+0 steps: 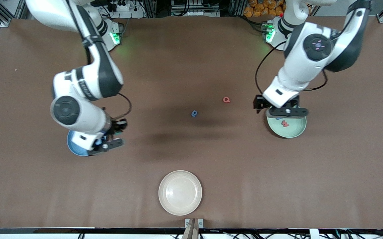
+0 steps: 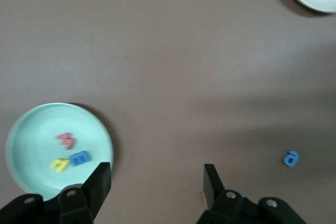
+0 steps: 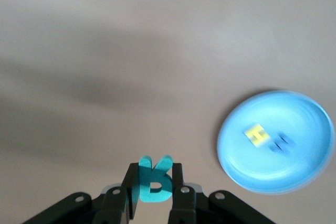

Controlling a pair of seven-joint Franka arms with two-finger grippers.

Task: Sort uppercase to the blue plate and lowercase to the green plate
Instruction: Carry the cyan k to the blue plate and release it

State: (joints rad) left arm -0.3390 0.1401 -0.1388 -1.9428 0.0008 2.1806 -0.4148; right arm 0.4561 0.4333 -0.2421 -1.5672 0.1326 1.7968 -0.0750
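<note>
you have three plates: one blue plate point(image 1: 75, 146), one green plate point(image 1: 289, 130), one cream plate point(image 1: 180, 192). eight foam letters show: three in the green, two in the blue, two loose on the table, one gripped.

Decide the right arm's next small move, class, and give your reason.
Probably carry the teal letter over the blue plate and release. The right gripper is shut on it beside that plate, where the yellow H already lies.
</note>
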